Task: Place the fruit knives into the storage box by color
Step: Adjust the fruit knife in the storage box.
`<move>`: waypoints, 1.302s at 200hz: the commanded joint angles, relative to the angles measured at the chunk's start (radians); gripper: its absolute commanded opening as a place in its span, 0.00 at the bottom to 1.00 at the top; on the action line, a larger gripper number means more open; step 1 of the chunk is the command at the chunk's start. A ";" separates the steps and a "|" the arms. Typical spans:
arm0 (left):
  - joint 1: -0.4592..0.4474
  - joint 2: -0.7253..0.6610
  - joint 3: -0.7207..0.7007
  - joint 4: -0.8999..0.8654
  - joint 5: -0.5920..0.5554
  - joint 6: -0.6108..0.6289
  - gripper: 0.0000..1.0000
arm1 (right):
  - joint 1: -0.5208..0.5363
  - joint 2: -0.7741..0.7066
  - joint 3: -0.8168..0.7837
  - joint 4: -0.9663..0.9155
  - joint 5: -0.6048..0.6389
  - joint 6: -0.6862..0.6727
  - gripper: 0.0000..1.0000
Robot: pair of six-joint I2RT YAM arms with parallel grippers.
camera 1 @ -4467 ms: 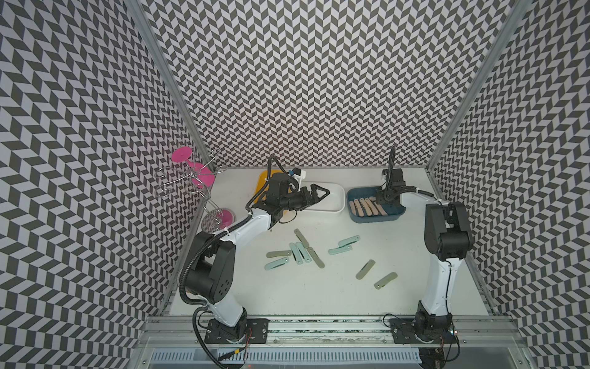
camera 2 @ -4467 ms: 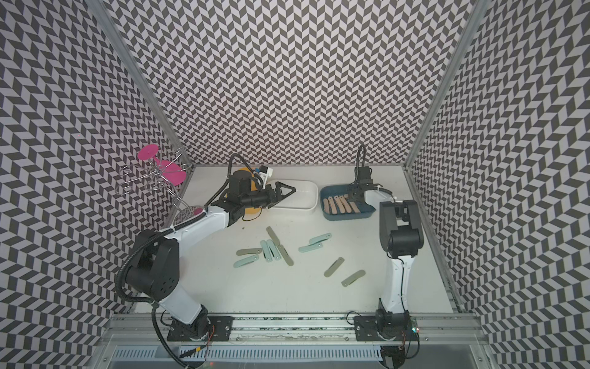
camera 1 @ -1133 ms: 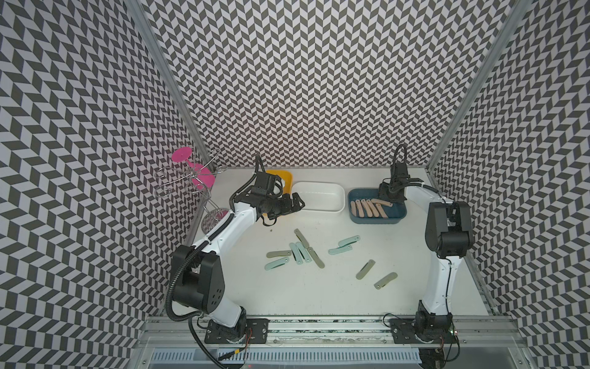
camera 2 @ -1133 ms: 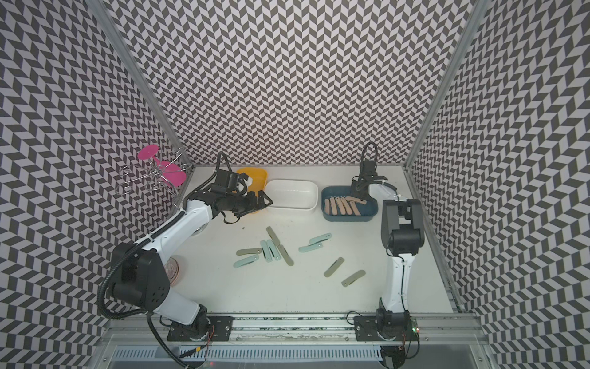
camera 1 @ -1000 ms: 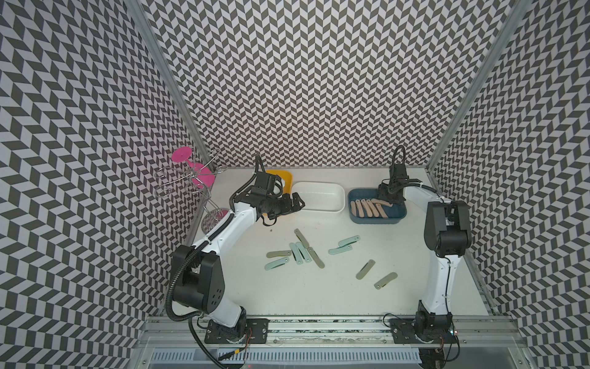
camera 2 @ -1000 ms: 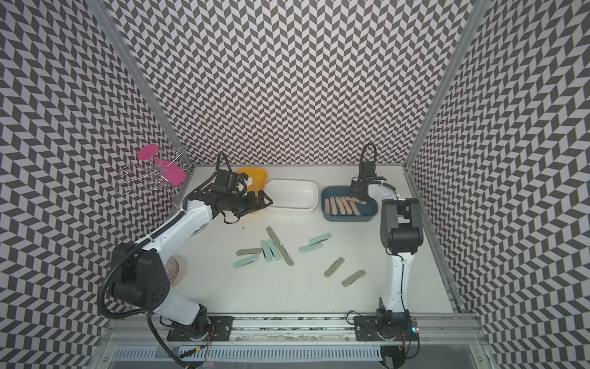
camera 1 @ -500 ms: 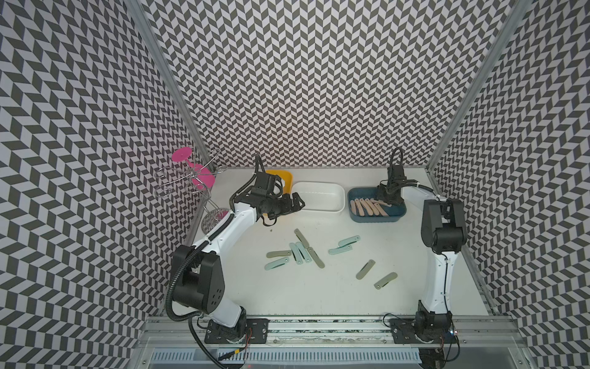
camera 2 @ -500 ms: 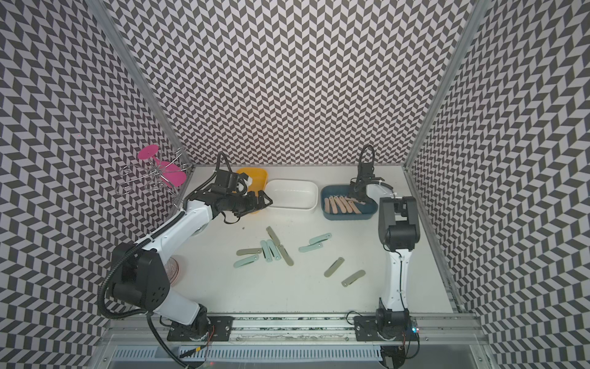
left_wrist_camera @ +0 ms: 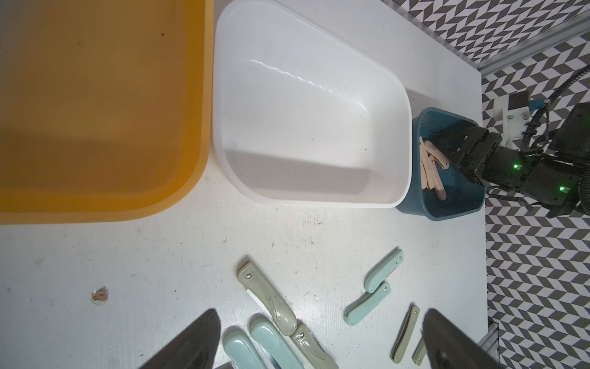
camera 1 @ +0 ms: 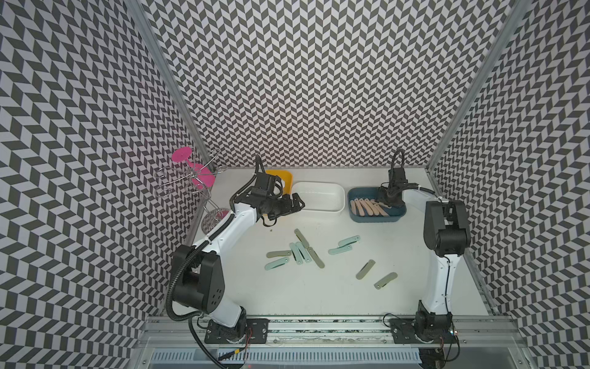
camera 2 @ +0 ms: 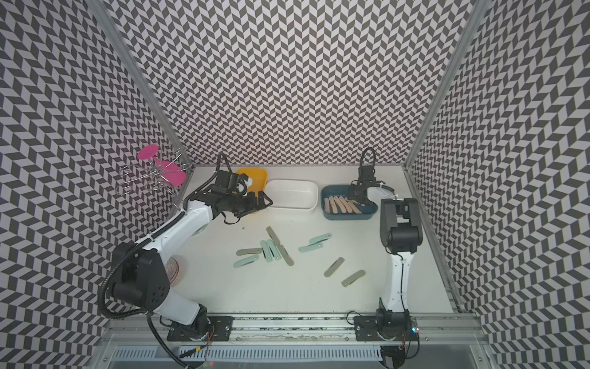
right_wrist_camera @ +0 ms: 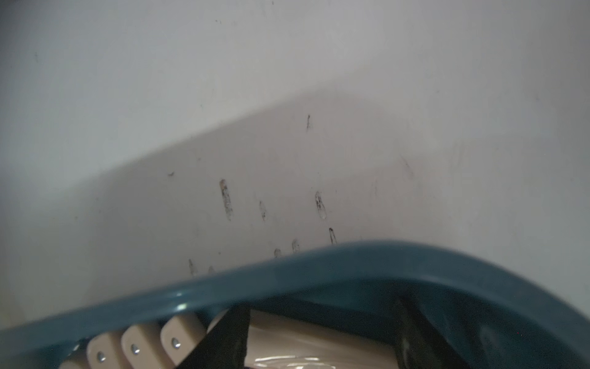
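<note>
Top views both show three boxes in a row at the far side of the table [camera 1: 319, 297]: yellow box [camera 1: 281, 175], white box [camera 1: 319, 209] and blue box [camera 1: 373, 219].

**Knives**
- Peach knives [camera 1: 364, 207] lie side by side in the blue box.
- Five mint knives [camera 1: 297, 254] lie flat on the table. Three are in a cluster near its middle, and two lie end to end nearer the blue box.
- Five green knives [camera 1: 365, 269] lie flat on the table. Three are in the same cluster, and two lie apart toward the near right.

**Left gripper** [camera 1: 298, 204]
- It hovers above the table, just beside the near left corner of the white box.
- Its jaws are spread wide and hold nothing.
- In the left wrist view both fingers [left_wrist_camera: 191, 345] stand clear of the knives below.

**Right gripper** [camera 1: 388, 203]
- It sits inside the blue box at its far right end.
- In the right wrist view the fingers [right_wrist_camera: 223, 338] stand partly apart, with one peach knife [right_wrist_camera: 319, 335] across the gap between them.
- Whether that knife is clamped cannot be told.
</note>
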 commanded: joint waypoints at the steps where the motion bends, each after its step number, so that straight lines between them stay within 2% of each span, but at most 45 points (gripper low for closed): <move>1: -0.001 -0.016 -0.005 0.026 0.000 -0.006 0.99 | 0.000 -0.023 -0.055 -0.043 -0.032 0.013 0.69; 60: -0.001 -0.010 -0.004 0.032 0.005 -0.011 0.99 | -0.002 -0.075 -0.114 -0.051 -0.033 0.009 0.70; 104: -0.001 -0.007 -0.002 0.034 0.005 -0.013 0.99 | -0.008 -0.107 -0.093 -0.057 -0.054 0.005 0.71; 177: -0.001 0.003 0.004 0.035 0.007 -0.011 0.99 | -0.011 -0.048 -0.022 -0.069 -0.052 -0.003 0.71; 260: -0.001 0.004 -0.001 0.034 0.006 -0.009 0.99 | -0.012 -0.055 -0.095 -0.053 -0.099 -0.001 0.69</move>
